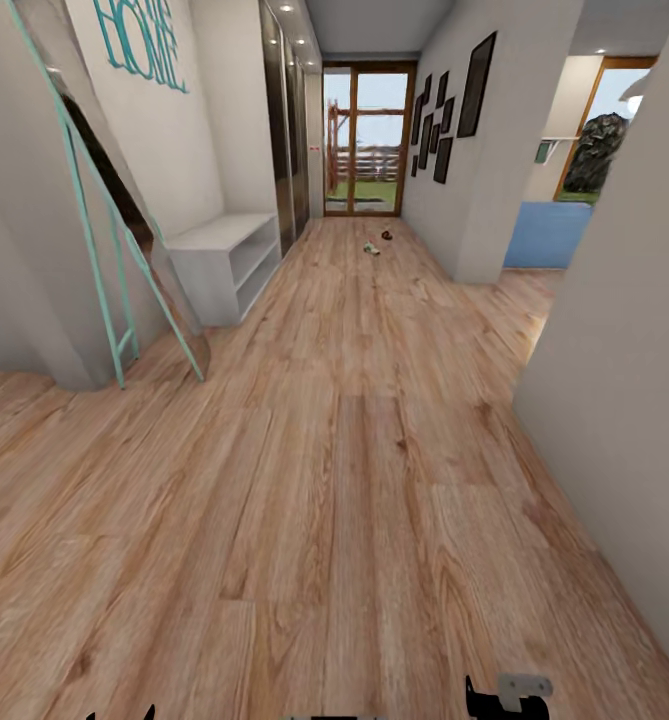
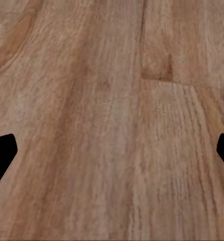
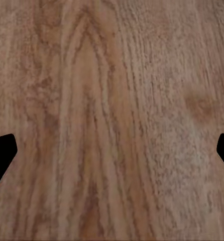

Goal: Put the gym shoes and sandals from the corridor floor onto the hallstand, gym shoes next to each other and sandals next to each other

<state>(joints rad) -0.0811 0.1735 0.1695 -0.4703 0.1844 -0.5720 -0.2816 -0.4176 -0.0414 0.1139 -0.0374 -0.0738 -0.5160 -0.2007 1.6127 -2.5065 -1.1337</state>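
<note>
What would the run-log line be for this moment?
phase: approach | shoes: far down corridor floor | white bench: left wall | jaws: both open, empty

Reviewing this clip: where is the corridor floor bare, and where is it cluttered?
The corridor floor is bare between the mint ladder and the right wall. Both grippers hang over bare planks, jaws open. Far down, small items clutter the floor near the glass door.

Both arms hang low, left gripper (image 2: 112, 150) and right gripper (image 3: 112, 150) pointing down, jaws spread wide, holding nothing.
</note>
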